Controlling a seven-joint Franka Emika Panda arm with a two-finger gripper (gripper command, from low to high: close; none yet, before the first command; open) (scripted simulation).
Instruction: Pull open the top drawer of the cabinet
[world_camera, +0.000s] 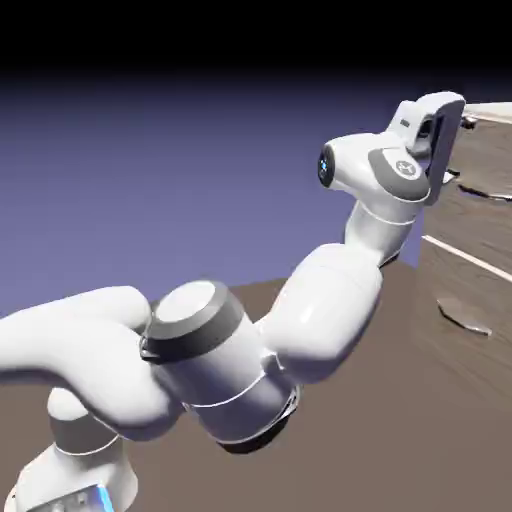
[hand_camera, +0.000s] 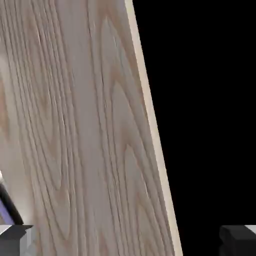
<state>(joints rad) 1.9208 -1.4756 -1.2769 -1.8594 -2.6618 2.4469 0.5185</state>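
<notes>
In the exterior view the gripper (world_camera: 447, 150) presses against the cabinet (world_camera: 470, 290) at the top drawer (world_camera: 480, 215), just above its silver handle (world_camera: 482, 192). In the hand view the fingertips (hand_camera: 14, 239) stand wide apart, gripping nothing; wood grain (hand_camera: 85, 140) lies straight ahead.

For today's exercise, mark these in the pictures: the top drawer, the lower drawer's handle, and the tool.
top drawer (world_camera: 480, 215): exterior view, bare wood front.
lower drawer's handle (world_camera: 465, 318): exterior view, middle of the silver bar.
tool (hand_camera: 128, 240): hand view, midway between its tips.
</notes>
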